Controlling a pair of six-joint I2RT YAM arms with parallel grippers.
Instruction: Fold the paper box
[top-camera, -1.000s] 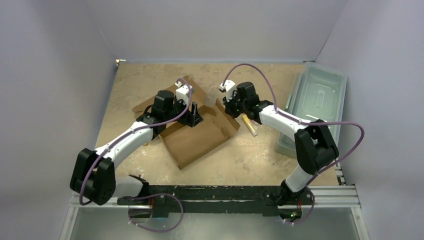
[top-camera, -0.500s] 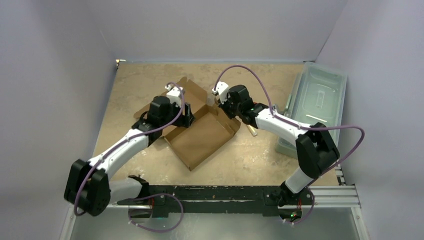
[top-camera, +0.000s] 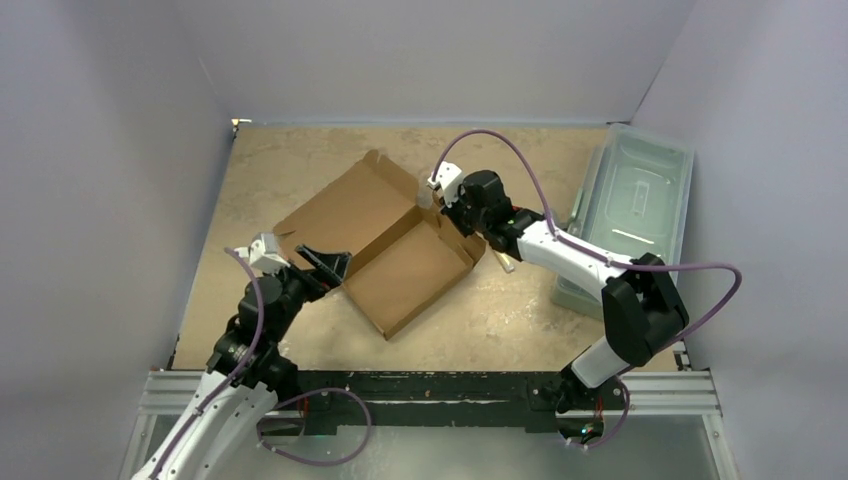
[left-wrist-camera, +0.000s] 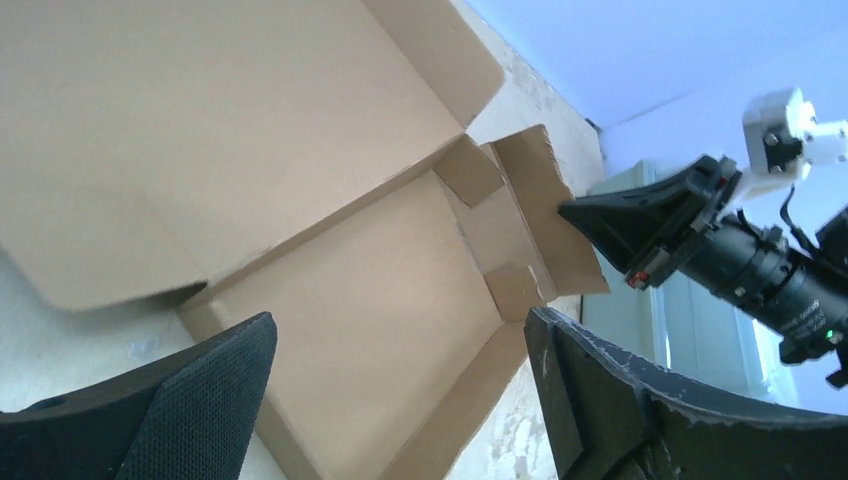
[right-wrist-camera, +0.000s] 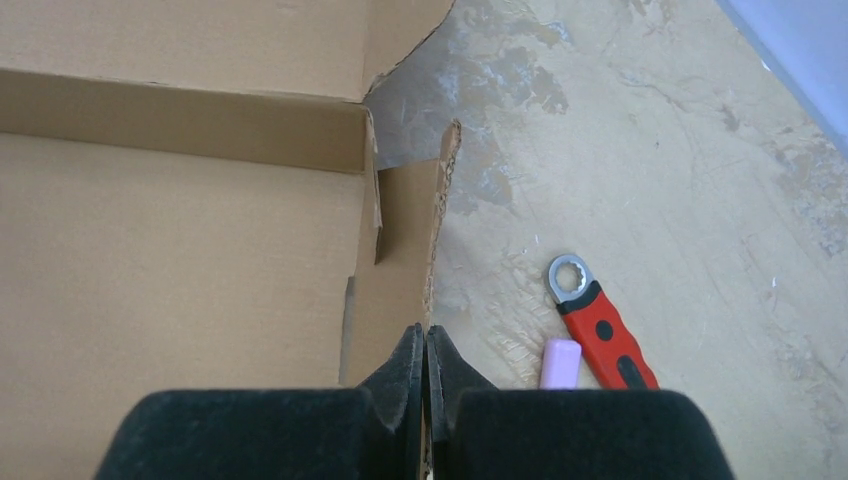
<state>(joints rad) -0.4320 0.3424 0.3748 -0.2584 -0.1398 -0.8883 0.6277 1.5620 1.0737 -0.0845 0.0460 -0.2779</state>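
Your top camera looks down on the table (top-camera: 500, 320) from above and behind its near edge, far enough back to take in the whole tabletop. Your left wrist camera sits low over the table's left side, close to the paper box (left-wrist-camera: 380, 300), facing across it toward the far right corner; your right wrist camera looks steeply down, very close, at the box's right wall. All three views share that right end of the box.
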